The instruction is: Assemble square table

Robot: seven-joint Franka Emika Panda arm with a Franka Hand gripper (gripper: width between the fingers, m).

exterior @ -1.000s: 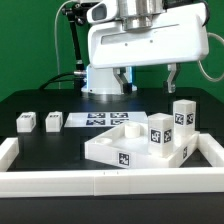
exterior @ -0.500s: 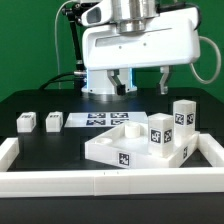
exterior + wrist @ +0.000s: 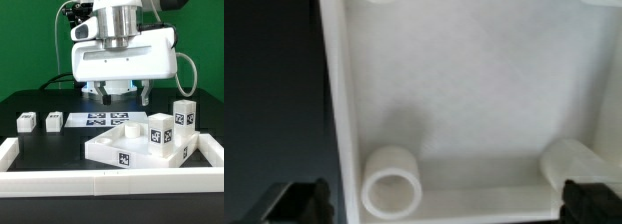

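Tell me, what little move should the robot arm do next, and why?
Probably glide toward the exterior view's left and lower over the nearer loose leg. The end effector hangs open and empty above the tabletop, where two legs stand; the other loose leg lies farther off.

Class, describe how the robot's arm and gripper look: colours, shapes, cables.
The arm ends in a grey metallic cylinder above a wide, white, boxy gripper with two short dark-tipped fingers. A pale cable loops beside it. No markings are readable.
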